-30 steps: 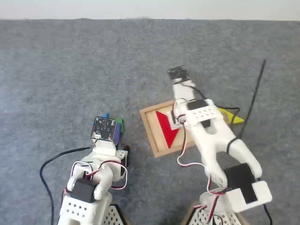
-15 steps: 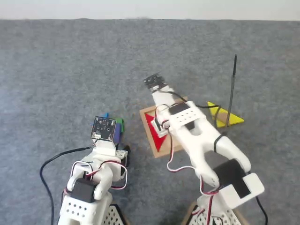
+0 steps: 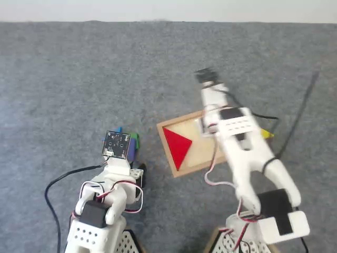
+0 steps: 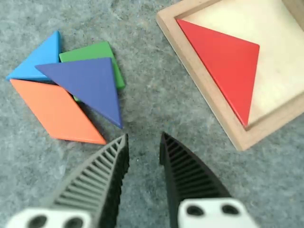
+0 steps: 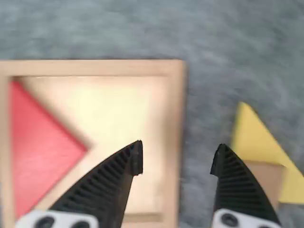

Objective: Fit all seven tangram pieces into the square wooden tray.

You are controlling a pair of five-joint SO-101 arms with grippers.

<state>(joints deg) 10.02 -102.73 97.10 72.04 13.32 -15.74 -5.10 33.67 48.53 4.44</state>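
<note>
Red triangle [image 4: 228,61] is in the wooden tray [image 4: 211,90], right end effector [image 5: 178,149] hangs released over its rim, left end effector [image 4: 143,140] released too near the purple triangle [image 4: 90,83].

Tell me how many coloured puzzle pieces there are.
7: red triangle in the tray; blue triangle, green piece, purple triangle, orange piece clustered by the left gripper; yellow triangle and brown piece on the tray's opposite side. More may be hidden.

The tray [image 3: 168,150] holds a triangle [image 3: 176,145] in its 9 o'clock half. A cluster [image 4: 90,83] of four lies on the desk [image 3: 79,68] at the tray's 9 o'clock, and two pieces [image 5: 256,142] lie near its 3 o'clock rim. The right pincer [image 5: 179,145] hangs over that rim. The left pincer [image 4: 144,136] is at 6 o'clock of the gap between cluster and tray.
</note>
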